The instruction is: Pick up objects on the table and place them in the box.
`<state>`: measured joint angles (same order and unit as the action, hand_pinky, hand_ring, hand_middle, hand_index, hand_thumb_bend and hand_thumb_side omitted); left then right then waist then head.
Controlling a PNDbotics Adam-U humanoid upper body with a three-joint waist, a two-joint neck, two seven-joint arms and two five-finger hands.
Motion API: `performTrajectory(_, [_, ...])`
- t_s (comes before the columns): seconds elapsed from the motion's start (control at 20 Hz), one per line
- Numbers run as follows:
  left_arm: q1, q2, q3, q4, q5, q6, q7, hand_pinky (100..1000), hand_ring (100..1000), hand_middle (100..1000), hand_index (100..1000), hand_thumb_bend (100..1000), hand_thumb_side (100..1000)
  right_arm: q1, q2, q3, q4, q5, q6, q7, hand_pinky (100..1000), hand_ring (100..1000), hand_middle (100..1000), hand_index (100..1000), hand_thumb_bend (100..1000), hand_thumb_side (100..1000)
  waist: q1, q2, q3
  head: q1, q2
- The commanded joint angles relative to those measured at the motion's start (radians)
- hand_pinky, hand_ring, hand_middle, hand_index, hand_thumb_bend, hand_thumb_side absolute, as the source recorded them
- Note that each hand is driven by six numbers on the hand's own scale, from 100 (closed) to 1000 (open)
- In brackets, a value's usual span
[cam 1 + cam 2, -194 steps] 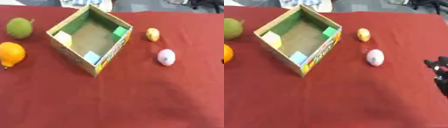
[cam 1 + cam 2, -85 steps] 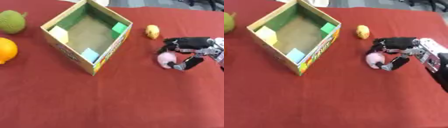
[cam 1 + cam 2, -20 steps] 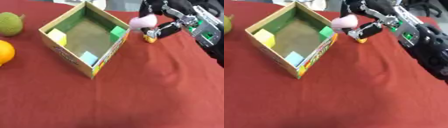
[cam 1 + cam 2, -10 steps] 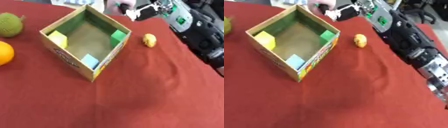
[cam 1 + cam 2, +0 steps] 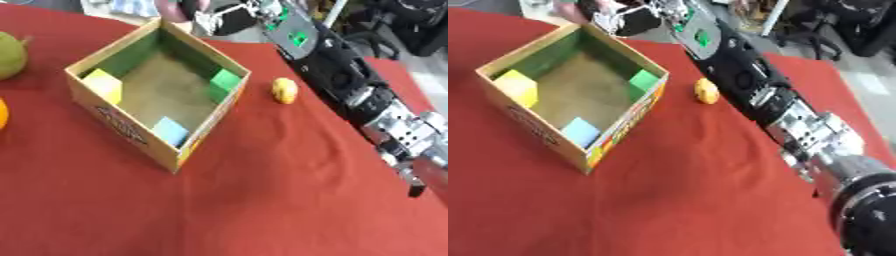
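Pink and rounded, the object (image 5: 173,10) being carried is seen at the upper edge of the view, above the far corner of the box (image 5: 131,132), and only part of it is shown. It is pinched by the curled fingers of the right hand (image 5: 219,17), which is held over that far corner, with the long black and silver right arm (image 5: 350,95) stretched back from it past the box's right side toward the lower right. The box is made of cardboard, is open at the top and is set cornerwise on the red tablecloth (image 5: 262,200); its inner walls are green, its floor is brown, and coloured printing is carried on its outer faces. Inside the box a yellow block (image 5: 103,82) is seen at the left corner, a green block (image 5: 226,80) at the right corner and a pale blue block (image 5: 170,130) at the near corner. A small yellow object (image 5: 283,90) is left on the cloth just to the right of the box. To the left of the box, well apart from it, a green fruit (image 5: 9,55) is cut by the picture's edge, and nearer than it a sliver of an orange fruit (image 5: 3,112) is shown.
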<state>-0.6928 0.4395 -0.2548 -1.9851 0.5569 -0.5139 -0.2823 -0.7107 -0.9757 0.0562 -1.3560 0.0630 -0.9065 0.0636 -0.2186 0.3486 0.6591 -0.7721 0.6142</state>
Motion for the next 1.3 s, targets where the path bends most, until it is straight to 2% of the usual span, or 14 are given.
performTrajectory(0.05, [-0.025, 0.018, -0.001, -0.015, 0.033, 0.004, -0.031, 833, 800, 766, 795, 100, 551, -0.025, -0.017, -0.022, 0.036, -0.028, -0.001, 0.048, 896, 100, 547, 663, 100, 219, -0.006, -0.003, 0.008, -0.029, -0.018])
performTrajectory(0.1, [-0.026, 0.016, -0.002, -0.015, 0.038, 0.007, -0.039, 833, 800, 767, 795, 100, 571, -0.028, -0.014, -0.027, 0.045, -0.027, -0.001, 0.064, 899, 100, 554, 669, 100, 288, -0.007, -0.001, 0.012, -0.034, -0.02])
performTrajectory(0.15, [-0.026, 0.013, -0.002, -0.015, 0.04, 0.011, -0.046, 833, 800, 767, 795, 100, 571, -0.031, -0.011, -0.032, 0.055, -0.025, -0.001, 0.081, 907, 100, 572, 688, 100, 276, -0.007, 0.001, 0.015, -0.04, -0.02])
performTrajectory(0.3, [-0.023, 0.009, -0.003, -0.015, 0.042, 0.019, -0.058, 833, 801, 767, 794, 100, 572, -0.038, -0.006, -0.037, 0.067, 0.001, -0.001, 0.129, 916, 100, 625, 746, 100, 109, -0.007, 0.004, 0.019, -0.048, -0.022])
performTrajectory(0.35, [-0.024, 0.007, -0.004, -0.015, 0.042, 0.021, -0.06, 833, 801, 767, 794, 100, 572, -0.038, -0.006, -0.037, 0.067, 0.015, -0.001, 0.146, 918, 100, 649, 770, 100, 100, -0.007, 0.004, 0.019, -0.05, -0.022])
performTrajectory(0.5, [-0.023, 0.003, -0.005, -0.015, 0.041, 0.026, -0.063, 833, 801, 768, 794, 100, 572, -0.035, -0.001, -0.048, 0.075, 0.064, -0.001, 0.196, 916, 100, 676, 801, 100, 100, -0.007, 0.004, 0.017, -0.052, -0.024])
performTrajectory(0.6, [-0.018, 0.003, -0.005, -0.015, 0.038, 0.029, -0.063, 834, 801, 768, 794, 100, 572, -0.035, 0.01, -0.076, 0.094, 0.09, -0.001, 0.266, 917, 100, 687, 813, 100, 118, -0.007, 0.003, 0.015, -0.053, -0.025])
performTrajectory(0.8, [-0.014, 0.004, -0.003, -0.015, 0.033, 0.033, -0.059, 834, 802, 769, 794, 100, 572, -0.023, 0.02, -0.115, 0.126, 0.079, -0.001, 0.359, 914, 100, 690, 817, 100, 138, -0.007, 0.002, 0.009, -0.052, -0.031])
performTrajectory(1.1, [-0.007, 0.004, -0.004, -0.015, 0.02, 0.038, -0.058, 834, 802, 770, 794, 100, 573, 0.007, 0.019, -0.147, 0.181, 0.136, -0.001, 0.354, 917, 100, 700, 828, 100, 160, -0.007, 0.003, 0.004, -0.046, -0.038])
performTrajectory(1.3, [-0.004, 0.004, -0.005, -0.015, 0.015, 0.04, -0.058, 835, 803, 770, 794, 100, 574, 0.023, 0.018, -0.138, 0.182, 0.222, -0.001, 0.335, 956, 100, 770, 900, 100, 211, -0.006, 0.004, -0.003, -0.042, -0.04])
